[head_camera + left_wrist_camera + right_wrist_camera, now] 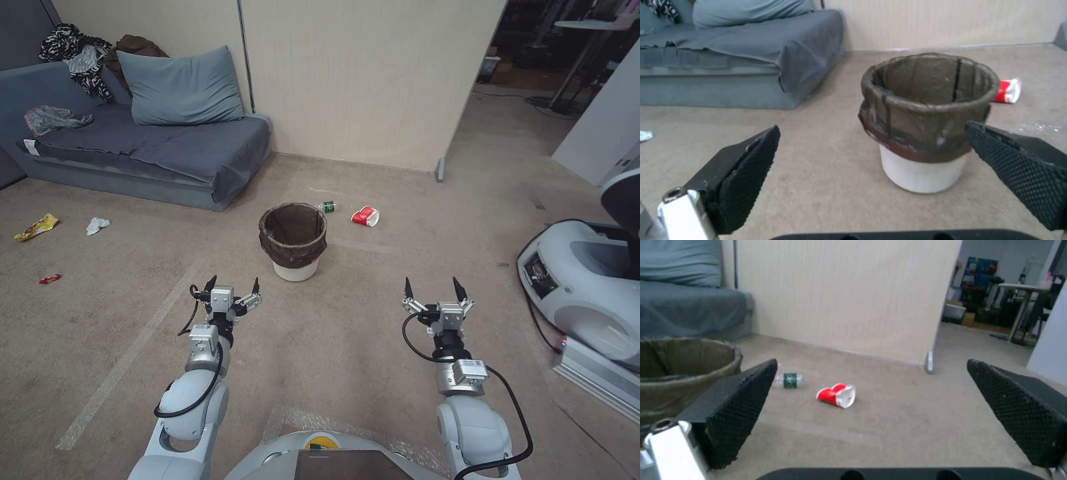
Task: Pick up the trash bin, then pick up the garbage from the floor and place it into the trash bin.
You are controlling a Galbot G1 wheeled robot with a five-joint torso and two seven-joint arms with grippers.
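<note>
The trash bin (293,241) (925,120) (680,373), a small white bucket with a dark brown bag over its rim, stands upright on the carpet ahead. Just behind it lie a crushed red-and-white paper cup (365,215) (1007,90) (838,395) and a clear bottle with a green label (327,207) (789,380). At the far left lie a yellow wrapper (37,227), a white tissue (97,225) and a red wrapper (50,279). My left gripper (233,284) (871,140) hovers open a short way before the bin. My right gripper (435,288) (871,373) is open too, to the bin's right.
A grey sofa (140,150) with a pillow and clothes stands at the back left against a beige partition (360,80). Another robot's white base (587,280) sits at the right. Open carpet lies between me and the bin.
</note>
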